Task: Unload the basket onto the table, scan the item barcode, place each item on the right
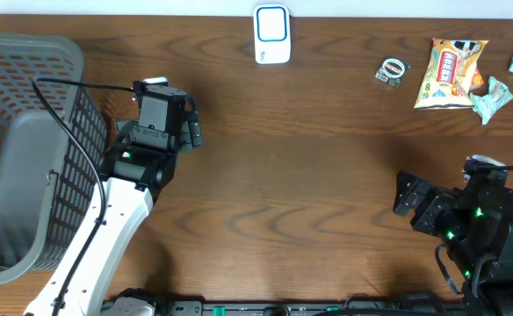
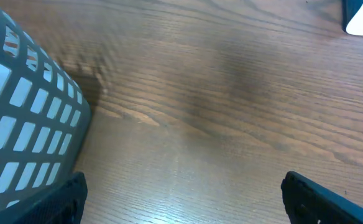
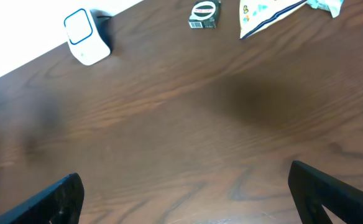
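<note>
Nothing begun yet. The left gripper [image 2: 183, 196] and right gripper [image 3: 184, 190] hang empty, jaws wide apart. The yellow foil snack packet [image 1: 450, 74] lies far right, ungrasped, well apart from the white-and-blue scanner box [image 1: 271, 33] at far centre.

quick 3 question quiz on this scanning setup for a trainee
1. True or false: both arms' jaws are shut on an item.
2. The grey basket stands beside which arm? A left arm B right arm C neither
3. Which item lies between the white scanner and the yellow snack bag?
Key: 1 false, both stand open and empty. 2 A. 3 the small dark box.
</note>
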Available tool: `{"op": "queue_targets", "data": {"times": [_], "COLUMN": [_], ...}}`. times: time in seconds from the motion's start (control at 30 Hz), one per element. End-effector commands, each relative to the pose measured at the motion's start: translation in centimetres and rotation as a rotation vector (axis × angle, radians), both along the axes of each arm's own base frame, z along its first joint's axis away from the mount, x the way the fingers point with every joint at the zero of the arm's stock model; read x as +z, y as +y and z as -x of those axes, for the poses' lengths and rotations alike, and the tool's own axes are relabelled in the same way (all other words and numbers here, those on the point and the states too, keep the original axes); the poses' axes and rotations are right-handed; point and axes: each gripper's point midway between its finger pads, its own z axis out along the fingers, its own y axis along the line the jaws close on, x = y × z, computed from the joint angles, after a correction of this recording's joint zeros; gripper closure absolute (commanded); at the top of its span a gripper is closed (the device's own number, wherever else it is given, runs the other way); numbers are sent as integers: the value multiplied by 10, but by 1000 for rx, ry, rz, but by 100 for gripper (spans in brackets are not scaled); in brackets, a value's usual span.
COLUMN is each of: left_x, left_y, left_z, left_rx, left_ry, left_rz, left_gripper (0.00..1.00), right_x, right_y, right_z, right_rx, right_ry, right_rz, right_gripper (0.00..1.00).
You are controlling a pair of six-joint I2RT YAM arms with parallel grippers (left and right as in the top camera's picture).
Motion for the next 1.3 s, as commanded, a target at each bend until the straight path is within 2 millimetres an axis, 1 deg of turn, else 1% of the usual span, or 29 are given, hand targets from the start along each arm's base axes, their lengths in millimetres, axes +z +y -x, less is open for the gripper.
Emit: {"op": "queue_targets", "data": {"times": [0.0,0.37,0.77,1.27], "left_x": [4,4,4,4], "left_y": [4,4,4,4], "left_z": [0,0,0,0], "left_rx": [5,5,5,5], "left_ry": [-9,-9,-9,-9], "left_rz": [-19,-19,-19,-19], "left_gripper": [2,2,3,2], "right_x": [-4,-13,-30,-32], "right_y": [-2,-1,-3,-8], "right_z": [0,8,24,26], "right_rx": [-16,-11,-11,-33], "right_ry": [11,60,156,164], "right_rz": [2,2,11,32], "right_gripper": [1,1,1,1]}}
